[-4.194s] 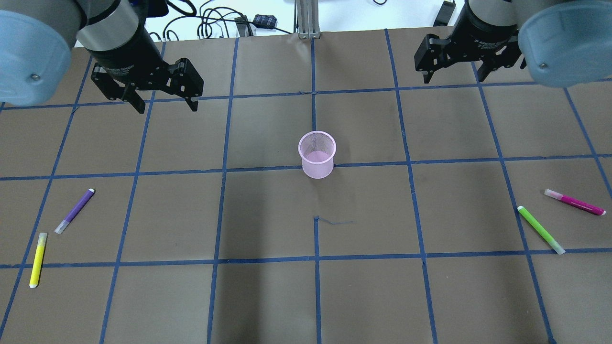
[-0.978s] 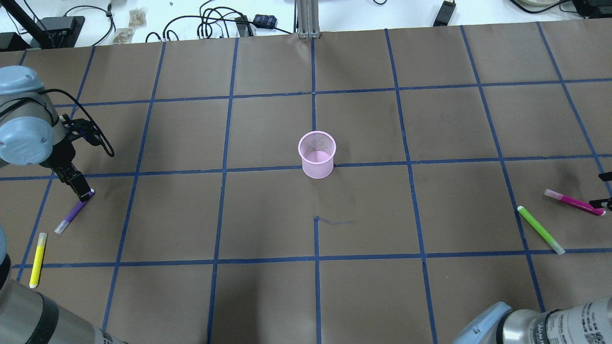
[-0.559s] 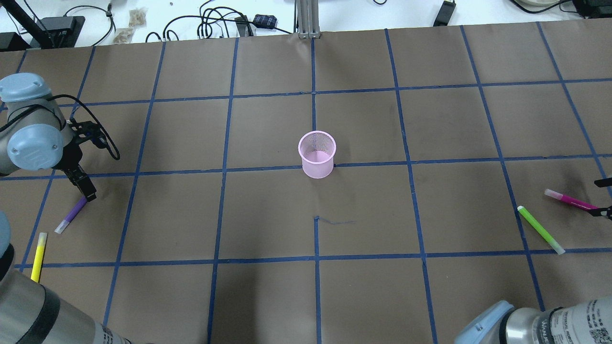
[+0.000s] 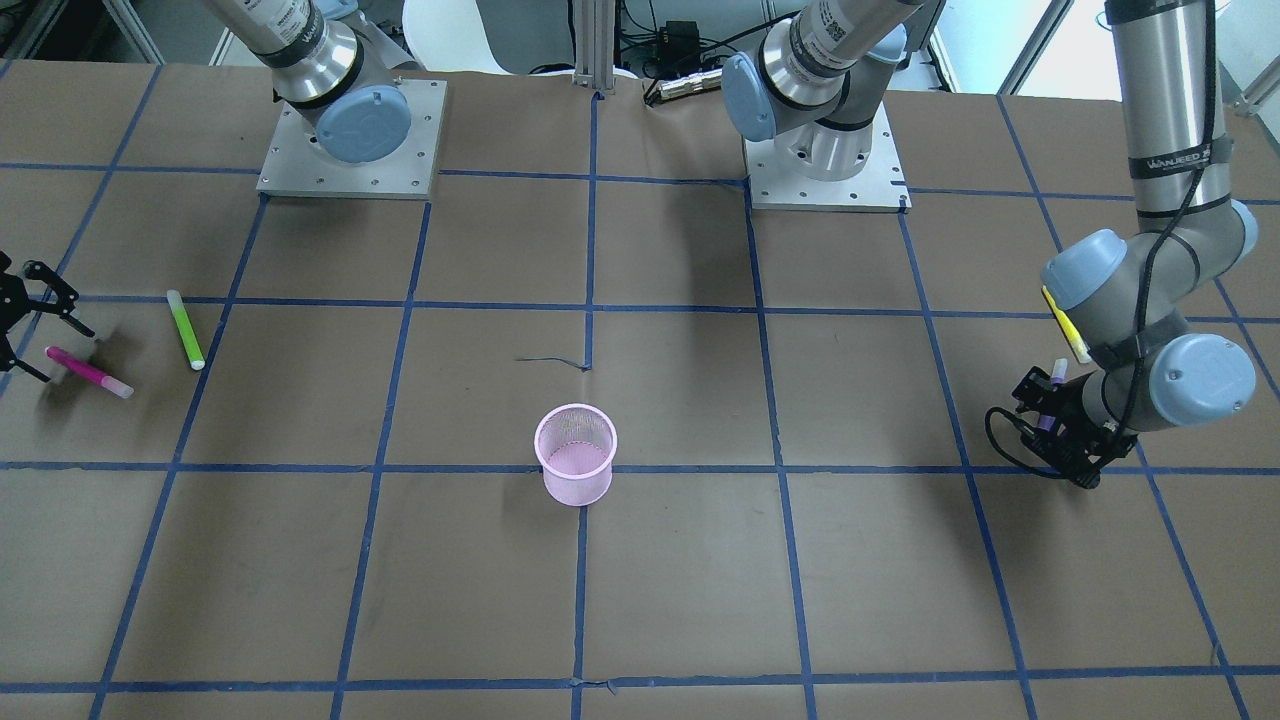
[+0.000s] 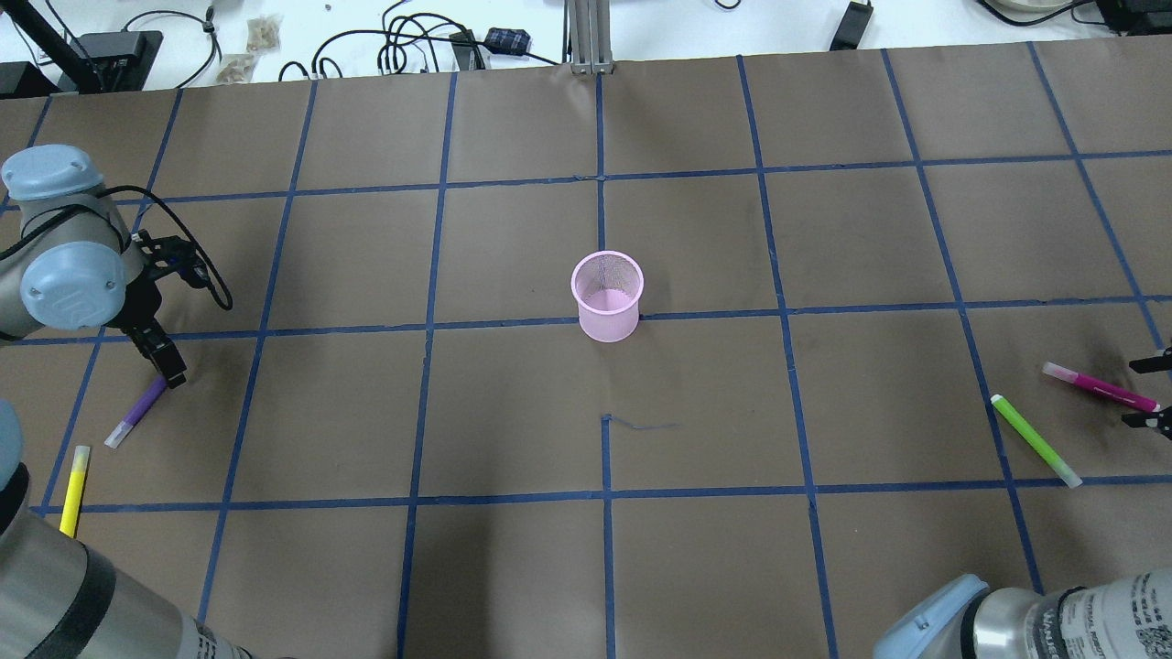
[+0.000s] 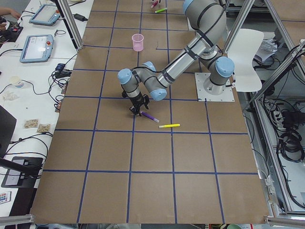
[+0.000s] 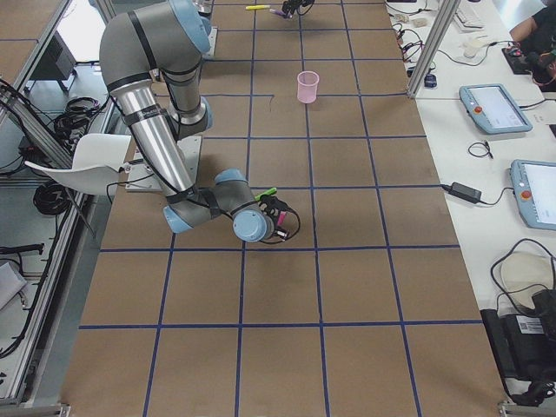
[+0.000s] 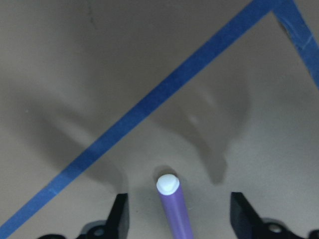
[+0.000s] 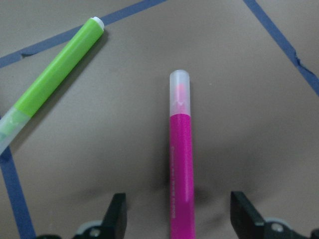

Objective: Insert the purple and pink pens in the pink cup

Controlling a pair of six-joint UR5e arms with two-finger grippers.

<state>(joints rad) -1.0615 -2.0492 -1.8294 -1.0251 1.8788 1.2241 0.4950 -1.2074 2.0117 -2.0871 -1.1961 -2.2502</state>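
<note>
The pink mesh cup [image 5: 607, 297] stands upright mid-table and also shows in the front view [image 4: 575, 455]. The purple pen [image 5: 137, 414] lies flat at the left. My left gripper [image 5: 172, 377] is low over its far end. In the left wrist view the gripper [image 8: 182, 224] is open with the purple pen [image 8: 174, 209] between its fingers, untouched. The pink pen [image 5: 1099, 387] lies flat at the right. My right gripper [image 5: 1149, 392] is open astride its near end. The right wrist view shows the gripper [image 9: 179, 219] around the pink pen [image 9: 180, 164].
A yellow pen [image 5: 73, 490] lies near the purple one, toward the table's near left. A green pen [image 5: 1035, 439] lies just left of the pink pen, also in the right wrist view [image 9: 55, 82]. Cables lie beyond the far edge.
Both arms have come down from the far side to the pens. In the last second the right gripper edged toward the near edge, across the pink pen. The pens have not moved.
</note>
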